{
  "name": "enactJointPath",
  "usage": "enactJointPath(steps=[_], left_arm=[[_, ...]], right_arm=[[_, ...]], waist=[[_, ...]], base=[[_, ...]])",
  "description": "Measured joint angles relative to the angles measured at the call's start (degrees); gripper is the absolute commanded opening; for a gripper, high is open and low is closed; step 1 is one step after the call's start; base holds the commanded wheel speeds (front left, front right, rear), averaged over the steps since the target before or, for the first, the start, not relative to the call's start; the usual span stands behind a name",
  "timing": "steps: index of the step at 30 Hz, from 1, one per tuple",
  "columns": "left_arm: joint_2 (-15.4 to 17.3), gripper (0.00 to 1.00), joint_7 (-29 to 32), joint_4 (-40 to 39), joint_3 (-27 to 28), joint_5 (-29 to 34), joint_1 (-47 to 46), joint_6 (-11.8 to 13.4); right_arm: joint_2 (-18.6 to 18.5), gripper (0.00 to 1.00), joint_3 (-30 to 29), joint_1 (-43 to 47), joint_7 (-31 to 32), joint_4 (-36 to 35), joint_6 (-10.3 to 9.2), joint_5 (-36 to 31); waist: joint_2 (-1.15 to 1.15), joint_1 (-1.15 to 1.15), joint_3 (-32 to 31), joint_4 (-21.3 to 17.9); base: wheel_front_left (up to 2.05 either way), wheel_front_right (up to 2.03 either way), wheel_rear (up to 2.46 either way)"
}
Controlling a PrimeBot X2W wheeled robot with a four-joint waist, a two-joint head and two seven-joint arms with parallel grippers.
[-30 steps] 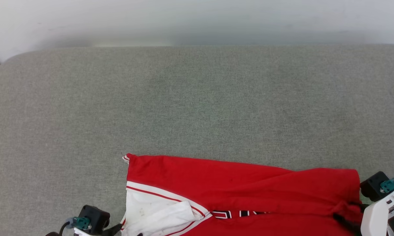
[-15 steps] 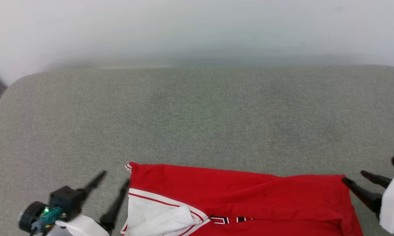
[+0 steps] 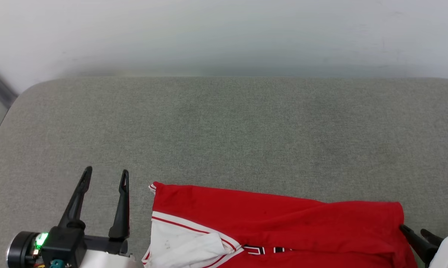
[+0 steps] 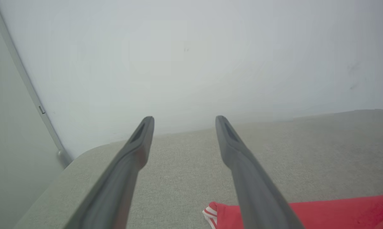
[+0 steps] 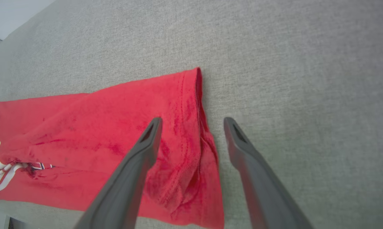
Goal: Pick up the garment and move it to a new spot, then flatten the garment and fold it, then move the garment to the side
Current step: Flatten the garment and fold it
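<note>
Red garment (image 3: 283, 219) lies at the near side of the grey cushion (image 3: 224, 130), long axis left to right, white sleeve (image 3: 179, 242) leftward, hem (image 3: 398, 217) rightward (black-and-white lettering (image 3: 268, 248) at the fold, unreadable). Left gripper (image 3: 106, 172) beside it and right gripper (image 3: 413, 229) at its hem both stand spread, empty.

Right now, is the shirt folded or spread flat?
Folded: on the shirt a red layer covers part of the lettering; the white sleeve is doubled over.

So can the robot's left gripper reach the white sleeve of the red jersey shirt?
Probably yes: the open left gripper sits just beside the white sleeve of the red jersey shirt, with only bare grey fabric surface between them.
</note>
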Motion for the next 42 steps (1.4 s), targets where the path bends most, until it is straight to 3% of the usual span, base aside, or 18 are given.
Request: enactJointPath(steps=[6, 16, 27, 33, 34, 35, 36, 37, 42], left_arm=[[-5.84, 1.00, 0.00, 1.53, 4.77, 5.86, 3.31, -6.38], [-11.78, 1.00, 0.00, 2.55, 10.02, 10.12, 3.40, -14.28], [-16.31, 1.00, 0.00, 3.82, 13.70, 13.63, 2.46, -20.45], [-17.73, 1.00, 0.00, 4.34, 15.18, 14.75, 2.48, -22.19], [-17.89, 1.00, 0.00, 4.41, 15.37, 14.83, 2.50, -22.43], [-18.03, 1.00, 0.00, 4.44, 15.55, 15.04, 2.52, -22.54], [-18.18, 1.00, 0.00, 4.44, 15.72, 15.25, 2.55, -22.82], [-18.30, 1.00, 0.00, 4.48, 15.89, 15.28, 2.57, -22.95], [-18.81, 1.00, 0.00, 4.55, 16.52, 15.86, 3.02, -23.87]], right_arm=[[7.15, 1.00, -7.19, 1.35, 6.23, -2.21, -0.01, -4.27], [11.92, 1.00, -13.62, 0.14, 12.38, -2.80, -0.01, -9.75], [13.54, 1.00, -13.39, -1.70, 14.75, 0.65, -0.11, -11.02], [14.12, 1.00, -10.45, -2.05, 13.83, 1.35, -0.20, -9.45], [14.24, 0.93, -9.93, -2.05, 13.62, 1.46, -0.20, -9.25], [14.43, 0.42, -9.47, -2.08, 13.51, 1.63, -0.20, -9.05], [14.62, 0.05, -9.27, -2.08, 12.95, 1.79, -0.20, -9.10], [14.80, 0.00, -9.28, -2.08, 12.30, 2.04, -0.19, -9.18], [15.71, 0.00, -10.46, -2.43, 9.84, 3.33, -0.08, -10.61]], waist=[[0.00, 0.00, 0.83, 1.08], [0.00, 0.00, 2.96, 2.95], [0.00, 0.00, 5.64, 4.90], [0.00, 0.00, 5.46, 5.44], [0.00, -0.01, 5.32, 5.45], [0.00, 0.00, 5.16, 5.44], [0.00, 0.00, 5.02, 5.39], [0.00, 0.00, 4.89, 5.32], [0.00, -0.01, 4.40, 4.76]], base=[[0.00, 0.00, 0.00], [0.00, 0.00, 0.00], [0.00, 0.00, 0.00], [0.00, 0.00, 0.00], [0.00, 0.00, 0.00], [0.00, 0.00, 0.00], [0.00, 0.00, 0.00], [0.00, 0.00, 0.00], [0.00, 0.00, 0.00]])
